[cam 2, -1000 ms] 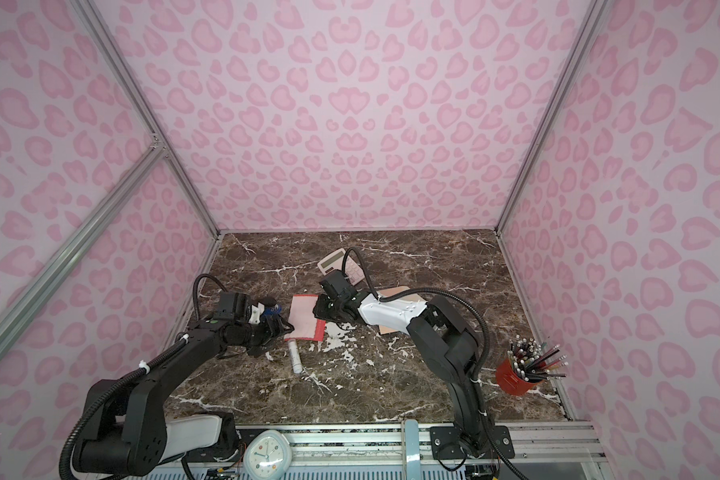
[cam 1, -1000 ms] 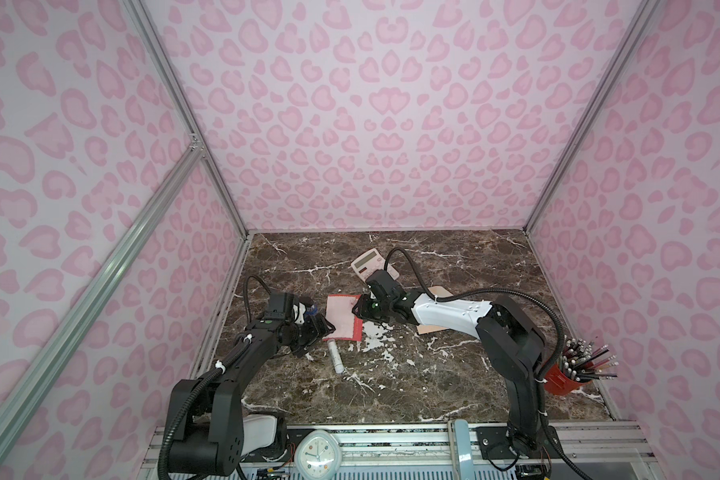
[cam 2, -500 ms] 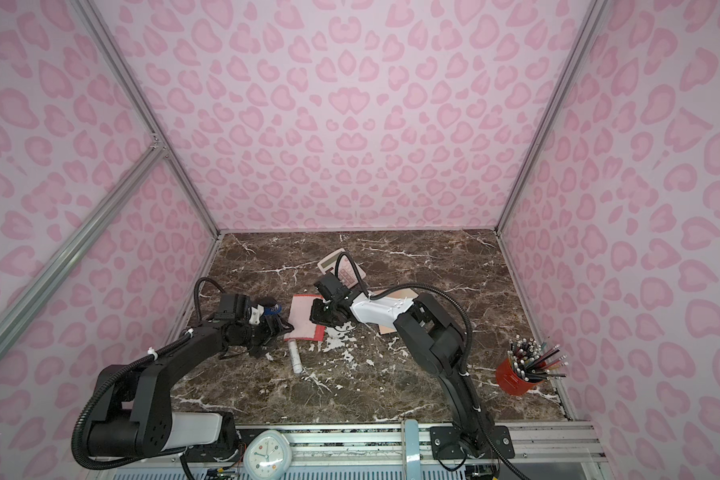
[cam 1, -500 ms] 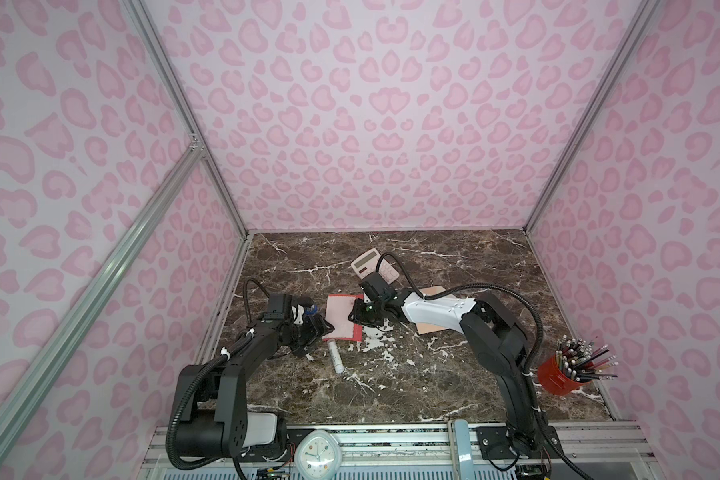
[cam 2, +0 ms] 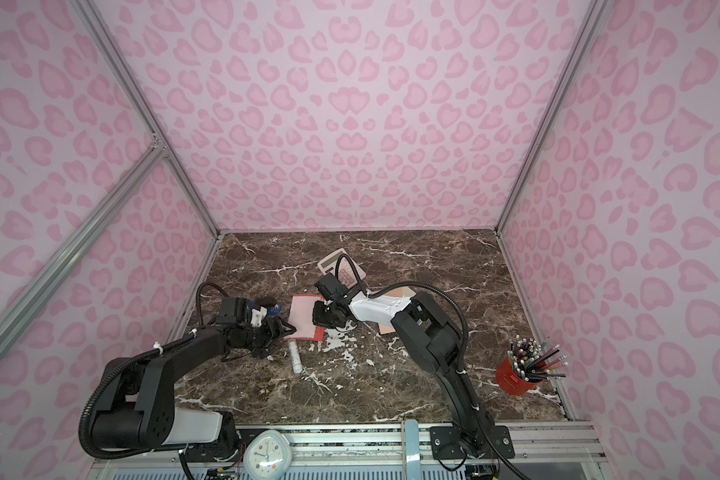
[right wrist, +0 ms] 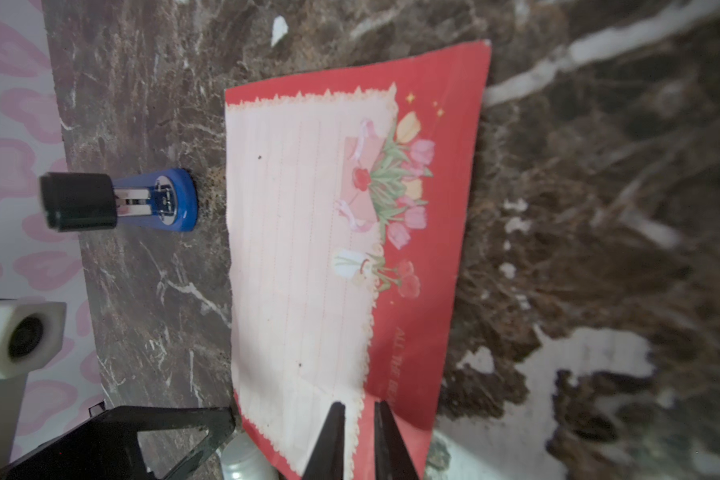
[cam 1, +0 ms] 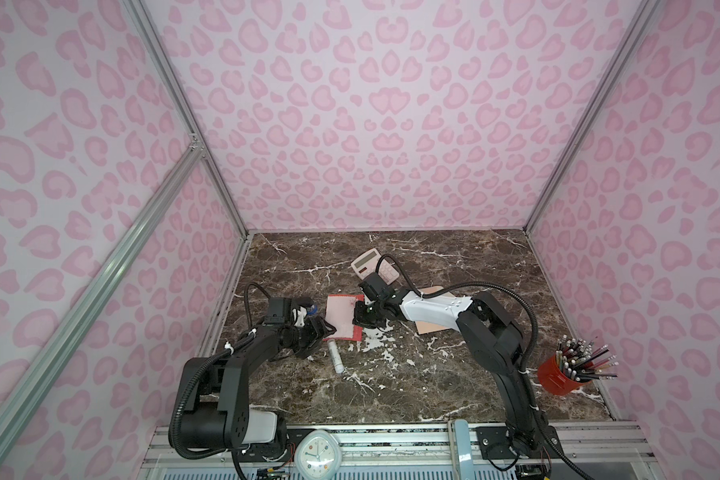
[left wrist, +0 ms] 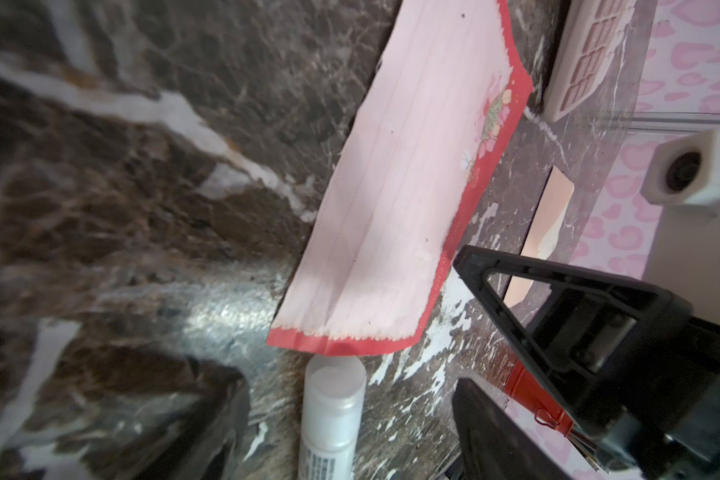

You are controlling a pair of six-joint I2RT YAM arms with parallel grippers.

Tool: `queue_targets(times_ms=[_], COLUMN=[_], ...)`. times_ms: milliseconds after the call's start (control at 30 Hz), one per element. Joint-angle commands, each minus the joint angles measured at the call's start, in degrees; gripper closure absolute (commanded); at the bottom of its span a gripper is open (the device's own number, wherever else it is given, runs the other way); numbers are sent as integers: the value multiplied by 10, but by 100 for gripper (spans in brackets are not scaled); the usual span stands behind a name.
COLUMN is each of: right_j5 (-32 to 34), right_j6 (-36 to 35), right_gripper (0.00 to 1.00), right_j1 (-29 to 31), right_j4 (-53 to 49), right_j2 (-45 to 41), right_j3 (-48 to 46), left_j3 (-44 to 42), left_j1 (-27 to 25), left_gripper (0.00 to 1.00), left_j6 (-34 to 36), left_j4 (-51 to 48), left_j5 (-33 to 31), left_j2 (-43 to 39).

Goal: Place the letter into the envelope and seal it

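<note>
The letter, pale pink with red edging, lies flat on the marble left of centre. It shows lined in the left wrist view and flowered in the right wrist view. My right gripper reaches across to the letter's right edge. Its fingers stand close together with a narrow strip of that edge between them. The peach envelope lies mostly hidden under the right arm. My left gripper is open at the letter's near-left corner and holds nothing.
A white glue stick lies just in front of the letter, in line with the left jaws. A blue stamp stands left of the letter. A pink-keyed calculator lies behind it. A red pencil cup stands at the right.
The right gripper has slid a little left onto the letter's right edge and its jaws have narrowed. The left gripper has barely moved and stays open.
</note>
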Motion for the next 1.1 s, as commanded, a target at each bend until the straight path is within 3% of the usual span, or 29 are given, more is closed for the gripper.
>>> queue_targets(times_ms=[0, 800, 1067], right_j5=[-6, -43, -50], right_j6=[-5, -16, -20], right_gripper=[85, 91, 92], right_j1=[-1, -2, -2], right_j4=[-15, -51, -57], right_j2=[9, 46, 52], right_j3=[1, 28, 37], left_j3=[-7, 9, -1], left_j1=[0, 1, 1], left_gripper=[20, 23, 24], left_j6=[3, -6, -38], left_j4=[-10, 21, 63], left_j5=[-13, -7, 10], left_j2=[10, 56, 54])
